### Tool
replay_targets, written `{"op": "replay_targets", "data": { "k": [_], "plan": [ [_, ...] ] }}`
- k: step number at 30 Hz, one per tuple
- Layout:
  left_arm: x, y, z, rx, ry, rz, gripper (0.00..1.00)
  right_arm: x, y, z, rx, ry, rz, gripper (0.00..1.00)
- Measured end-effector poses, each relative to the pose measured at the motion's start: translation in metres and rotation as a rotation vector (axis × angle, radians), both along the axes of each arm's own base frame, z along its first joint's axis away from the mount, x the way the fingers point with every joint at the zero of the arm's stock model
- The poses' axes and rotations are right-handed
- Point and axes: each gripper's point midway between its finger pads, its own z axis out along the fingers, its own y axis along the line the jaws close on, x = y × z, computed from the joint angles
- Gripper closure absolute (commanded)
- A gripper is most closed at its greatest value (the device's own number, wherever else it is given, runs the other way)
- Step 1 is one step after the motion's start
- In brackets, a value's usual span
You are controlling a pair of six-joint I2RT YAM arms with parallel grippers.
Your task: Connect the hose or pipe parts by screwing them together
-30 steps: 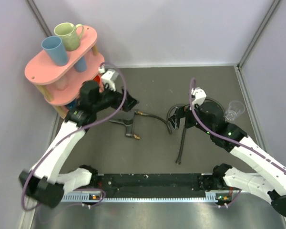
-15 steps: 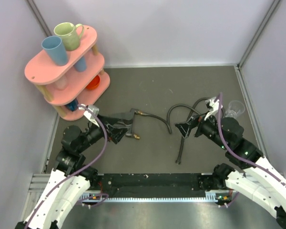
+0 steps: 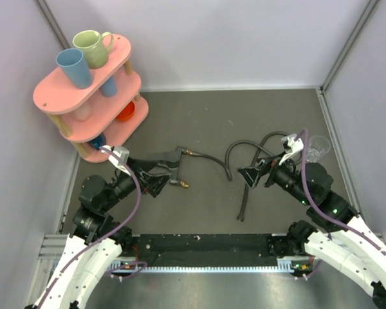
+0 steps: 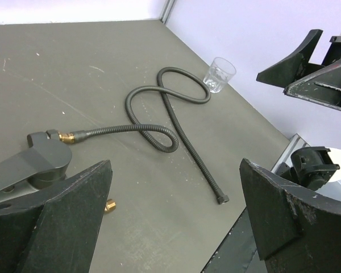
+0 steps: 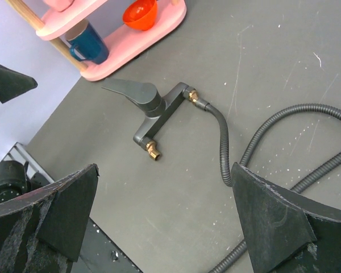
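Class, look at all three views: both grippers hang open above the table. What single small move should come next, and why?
Probably lower the left gripper onto the forked fitting to steady it. Both grippers are open and hold nothing. The hose already meets one brass end, but whether that joint is tight cannot be told, so the right gripper may then need to turn it.

Centre: fitting (image 3: 170, 162), touching hose (image 3: 244, 206) at its 3 o'clock. Further out at 3 o'clock, glass (image 3: 317, 148). At 10 o'clock, shelf (image 3: 50, 93) with cups (image 3: 74, 67) on top.
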Motion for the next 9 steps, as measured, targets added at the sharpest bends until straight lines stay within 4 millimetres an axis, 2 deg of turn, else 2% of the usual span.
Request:
{"op": "replay_targets", "data": {
  "k": [9],
  "plan": [
    [0.0013,0.0059,-0.0012,0.020,-0.004,0.035,0.01,0.0007,0.0003,-0.0006,-0.003,0.000,0.000,0.01]
  ]
}}
